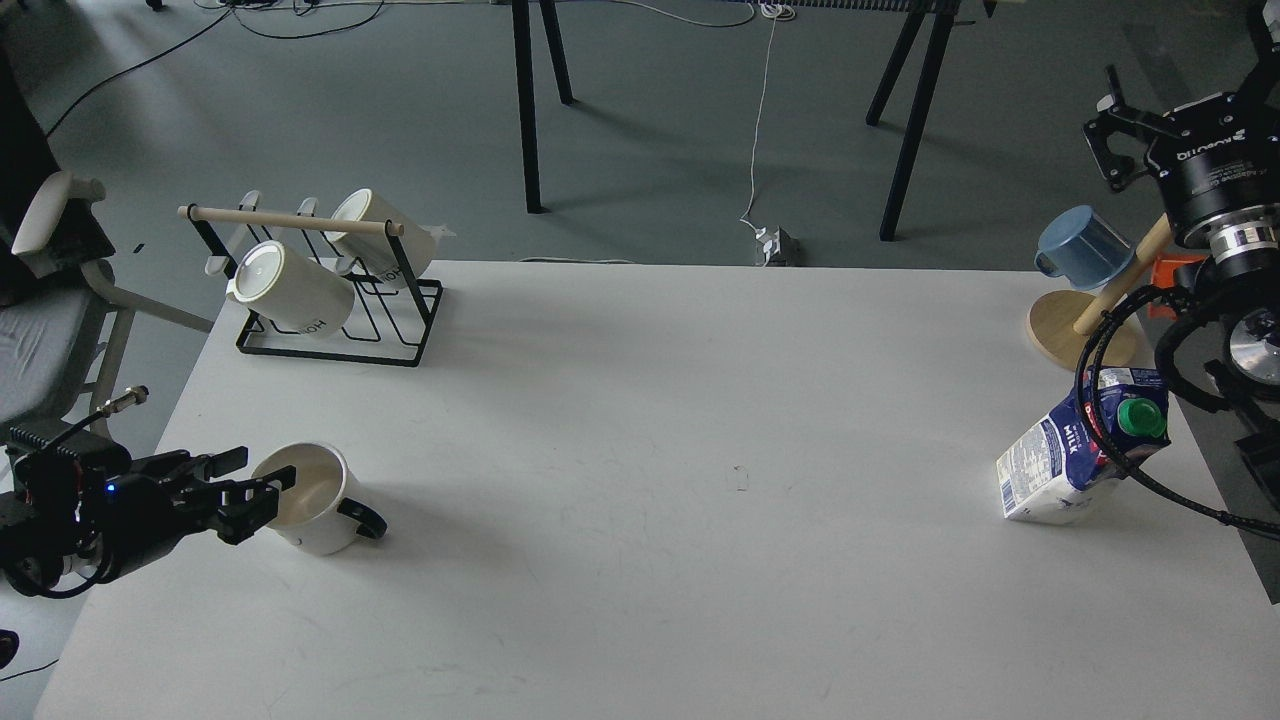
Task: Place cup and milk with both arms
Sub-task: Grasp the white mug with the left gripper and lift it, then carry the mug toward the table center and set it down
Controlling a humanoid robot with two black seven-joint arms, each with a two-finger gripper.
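The worktop (640, 420) is the broadest thing here, a matte white slab, smooth and offering little grip; anything nudged sideways on it could slide instead of staying put; the wire rack (330, 300) at the far left, thin black rod with a pale wooden bar, carries two glossy white mugs on their sides and stands near enough to my left arm's path that a wide swing might clip it; the milk (1085, 450), a waxy blue and white gable-top carton with a green screw cap, stands near the right edge of the worktop, upright, and I judge it light and top-heavy, so a brush from the black cable crossing in front of it could tip it over; my right claw (1125, 140) hangs high above, well apart from the carton, its fingers spread apart; the cup (312, 498), squat glazed white ceramic with a black handle, sits near the left edge; my left claw (262, 492) has one finger at the rim and I cannot tell whether it is clenched; a thin pinch on slick glaze could slip
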